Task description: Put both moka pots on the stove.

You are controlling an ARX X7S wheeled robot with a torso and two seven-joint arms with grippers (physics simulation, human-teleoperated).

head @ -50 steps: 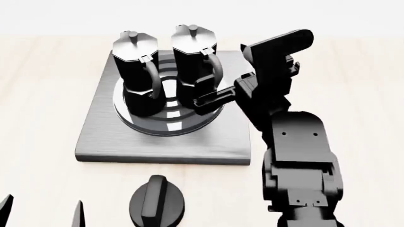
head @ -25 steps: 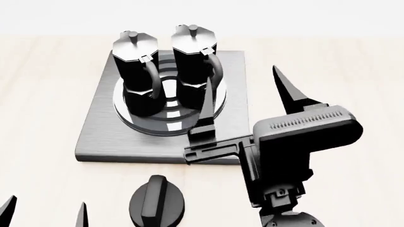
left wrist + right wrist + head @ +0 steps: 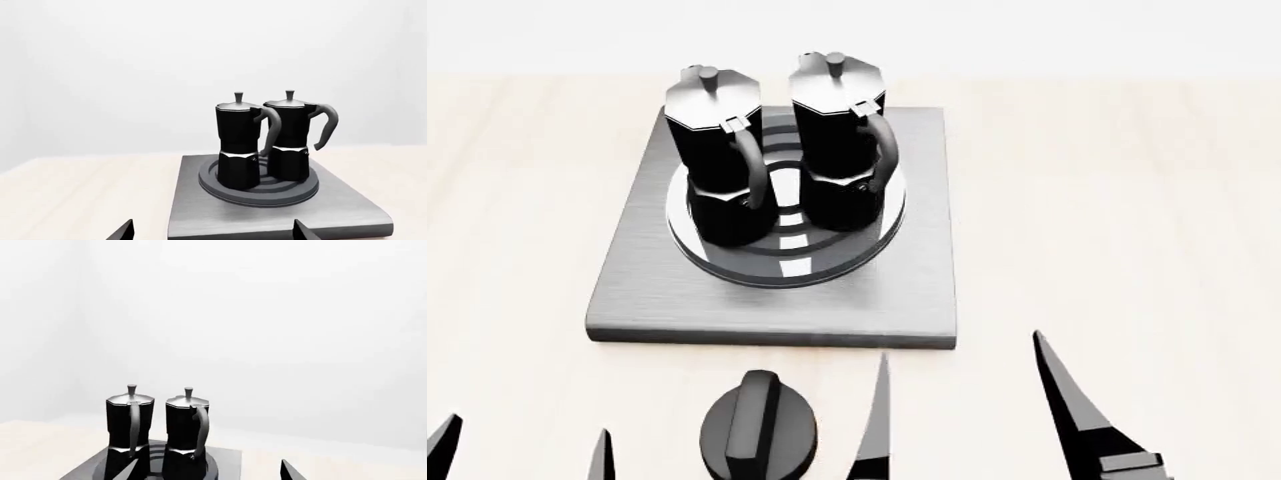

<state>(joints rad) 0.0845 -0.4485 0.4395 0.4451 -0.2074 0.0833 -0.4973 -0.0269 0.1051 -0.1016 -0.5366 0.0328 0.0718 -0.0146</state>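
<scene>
Head view | both moka pots: left pot (image 3: 714, 155) and right pot (image 3: 843, 145) upright, side by side on the ring burner of the stove (image 3: 774, 295) | right gripper (image 3: 974, 420) fingers spread apart, empty, near the stove's front edge | left gripper (image 3: 521, 455) tips apart, empty | black knob (image 3: 761, 430) on wooden table (image 3: 1094, 200)

No readable text, labels or numbers anywhere.

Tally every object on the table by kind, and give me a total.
Moka pots: 2, left one, right one
Stove: 1
Black round knob: 1
Total: 4
</scene>
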